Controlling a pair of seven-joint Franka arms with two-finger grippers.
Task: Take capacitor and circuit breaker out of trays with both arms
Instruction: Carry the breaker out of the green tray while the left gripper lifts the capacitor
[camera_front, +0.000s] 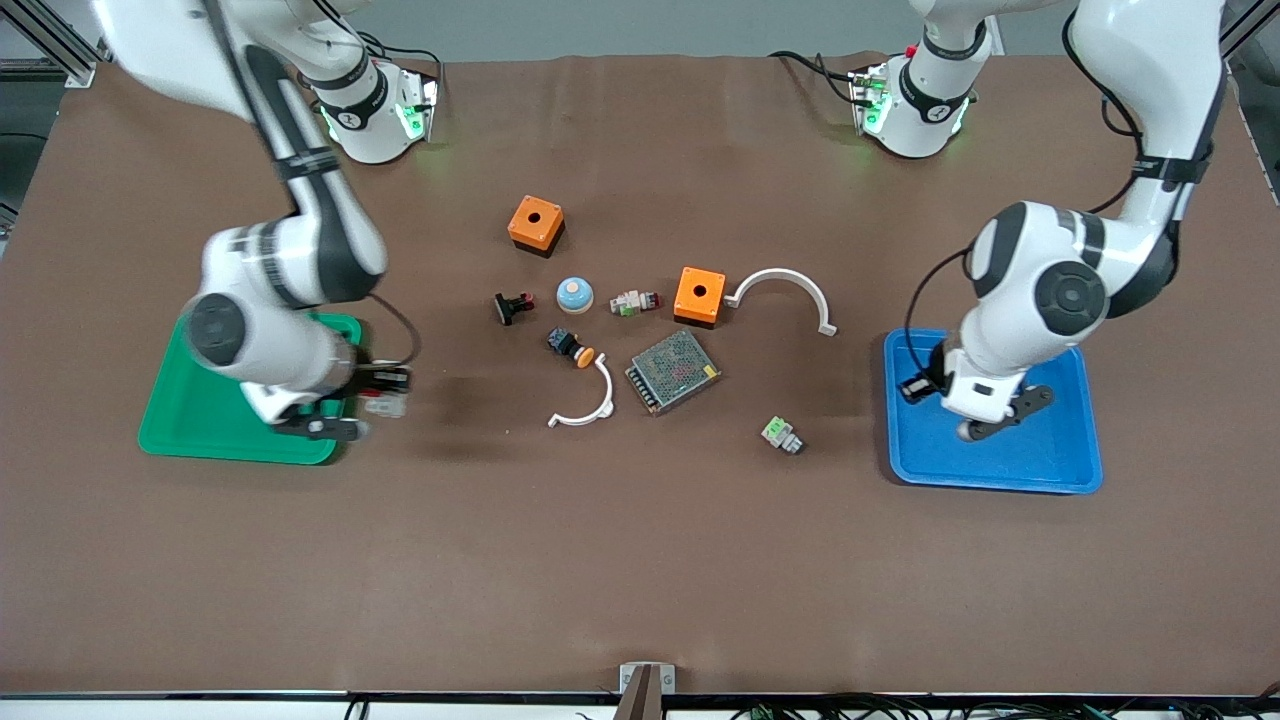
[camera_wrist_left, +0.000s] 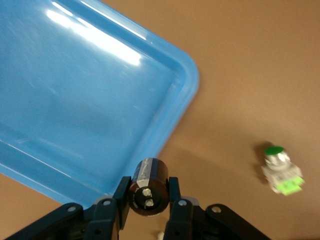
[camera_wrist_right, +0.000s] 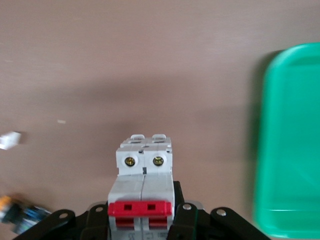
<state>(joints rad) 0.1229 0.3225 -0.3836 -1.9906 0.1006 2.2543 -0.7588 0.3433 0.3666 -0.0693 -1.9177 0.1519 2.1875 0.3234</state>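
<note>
The lower third of the front view is bare brown worktop (camera_front: 640, 560). Above it, at lower left of the cluster, the right end effector (camera_front: 372, 405) hangs over the inner edge of the green tray (camera_front: 180, 420), clamped on the breaker (camera_front: 385, 400). The right wrist view alone shows the breaker's long axis running out from the fingers, red levers nearest them, two brass screws at its outer end, tray rim at the frame's right. At the front view's lower right, the left end effector (camera_front: 915, 388) hangs over the blue tray (camera_front: 1000, 470) at its inner edge, clamped on the capacitor (camera_wrist_left: 148, 186). The left wrist view shows the capacitor's dotted end facing the camera, its axis pointing toward the tray's rim, and a green-capped connector (camera_wrist_left: 281, 170) on open worktop beside the tray.
</note>
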